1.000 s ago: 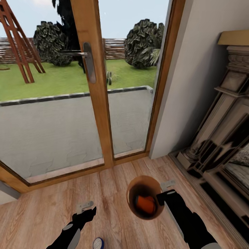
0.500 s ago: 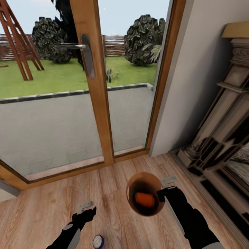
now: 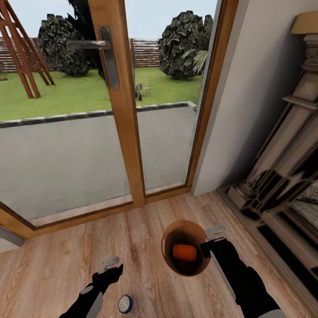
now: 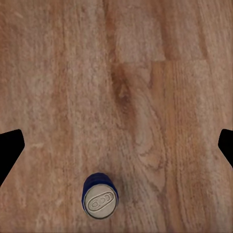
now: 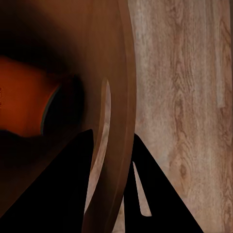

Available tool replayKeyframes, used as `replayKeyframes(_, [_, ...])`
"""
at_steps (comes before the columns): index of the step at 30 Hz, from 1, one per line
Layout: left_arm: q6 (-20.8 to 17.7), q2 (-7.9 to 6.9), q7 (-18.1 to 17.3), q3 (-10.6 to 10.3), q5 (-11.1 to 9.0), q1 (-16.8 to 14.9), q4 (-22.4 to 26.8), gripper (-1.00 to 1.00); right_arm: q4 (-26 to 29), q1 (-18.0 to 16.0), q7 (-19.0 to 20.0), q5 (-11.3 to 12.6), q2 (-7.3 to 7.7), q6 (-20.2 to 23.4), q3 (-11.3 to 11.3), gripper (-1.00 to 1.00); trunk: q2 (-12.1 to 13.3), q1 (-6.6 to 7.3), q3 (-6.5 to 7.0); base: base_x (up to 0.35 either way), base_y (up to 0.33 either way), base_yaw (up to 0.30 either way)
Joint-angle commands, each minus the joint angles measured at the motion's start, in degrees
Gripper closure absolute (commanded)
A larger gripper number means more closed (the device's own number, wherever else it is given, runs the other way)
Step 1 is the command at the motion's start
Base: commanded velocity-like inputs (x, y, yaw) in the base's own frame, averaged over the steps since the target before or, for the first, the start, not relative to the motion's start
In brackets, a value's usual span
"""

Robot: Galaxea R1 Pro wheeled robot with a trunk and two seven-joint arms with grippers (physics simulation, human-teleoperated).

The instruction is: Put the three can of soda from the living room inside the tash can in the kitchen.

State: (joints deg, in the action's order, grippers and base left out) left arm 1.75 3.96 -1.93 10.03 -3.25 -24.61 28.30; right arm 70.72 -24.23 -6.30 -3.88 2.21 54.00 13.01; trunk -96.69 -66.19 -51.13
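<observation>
My right gripper (image 3: pixel 208 240) is shut on the rim of the tash can (image 3: pixel 168 247) and holds it above the wood floor. In the right wrist view, one of its fingers (image 5: pixel 63 189) sits inside the brown rim (image 5: pixel 124 97) and one outside. An orange can of soda (image 3: pixel 184 252) lies in the bin's dark bottom, and it is a blurred orange can of soda (image 5: pixel 22 102) in the right wrist view. A dark blue can of soda (image 3: pixel 125 304) stands upright on the floor. My left gripper (image 3: pixel 111 267) hangs open above the blue can (image 4: pixel 100 196), with the can off to one side of the gap.
A wood-framed glass door (image 3: pixel 119 132) with a metal handle (image 3: pixel 95 44) stands ahead, with a terrace and lawn beyond it. A grey wall (image 3: pixel 247 110) and a dark fireplace surround (image 3: pixel 282 176) close in on the right. Light wood floor (image 3: pixel 53 274) lies around both arms.
The whole head view has shifted slightly, so the camera moved. The orange can has settled more level inside the bin. Both grippers keep their places.
</observation>
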Motion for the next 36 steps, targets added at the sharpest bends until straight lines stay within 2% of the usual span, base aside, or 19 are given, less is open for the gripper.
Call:
replayKeyframes(1, [0.0, 0.00, 0.0, 0.0, 0.0, 0.0, 0.0, -1.00, 0.0, 0.0, 0.2, 0.3, -0.01, 0.0, 0.0, 1.00, -0.4, -0.22, -0.28, 0.000, 0.000, 0.000])
replayKeyframes(36, [0.0, 0.00, 0.0, 0.0, 0.0, 0.0, 0.0, -1.00, 0.0, 0.0, 0.2, 0.3, -0.01, 0.0, 0.1, 1.00, -14.5, -7.91, -9.82, 0.000, 0.000, 0.000])
